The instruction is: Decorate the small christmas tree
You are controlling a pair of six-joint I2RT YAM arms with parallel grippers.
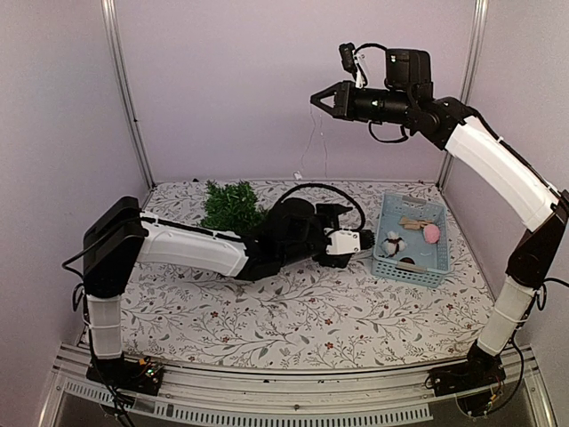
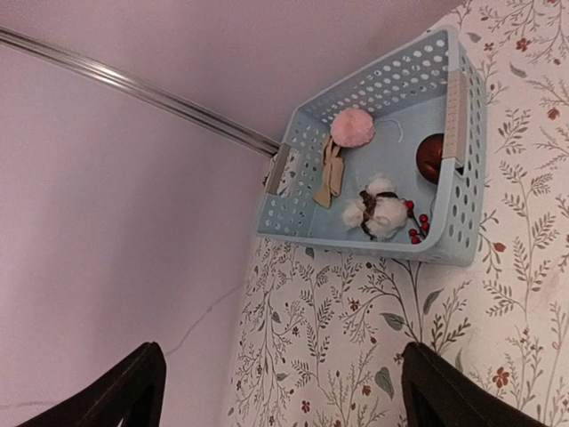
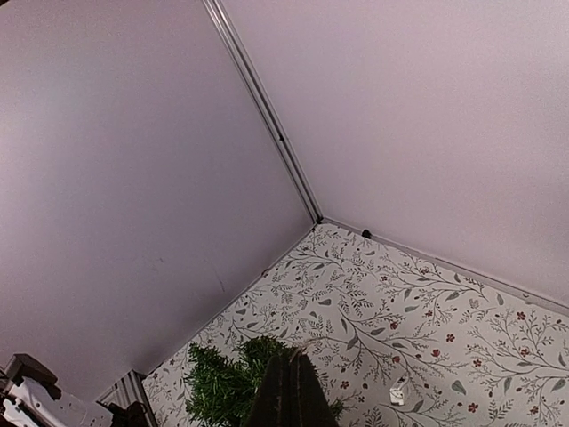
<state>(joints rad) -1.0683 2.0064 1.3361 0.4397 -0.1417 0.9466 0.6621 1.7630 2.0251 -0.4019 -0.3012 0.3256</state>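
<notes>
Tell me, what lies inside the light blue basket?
Inside the basket lie a pink pompom, a beige ribbon, a white cotton ornament with red berries, and a dark red ball. The rim covers part of the ball.

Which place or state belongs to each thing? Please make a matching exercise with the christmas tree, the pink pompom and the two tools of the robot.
Things
1. christmas tree
2. pink pompom
3. left tool
4. right tool

Places or states
A. shut, high above the table
B. at the back of the table, on the left
C. inside the blue basket
D. open, low, facing the blue basket

Pairs: 1-B, 2-C, 3-D, 4-A
</notes>
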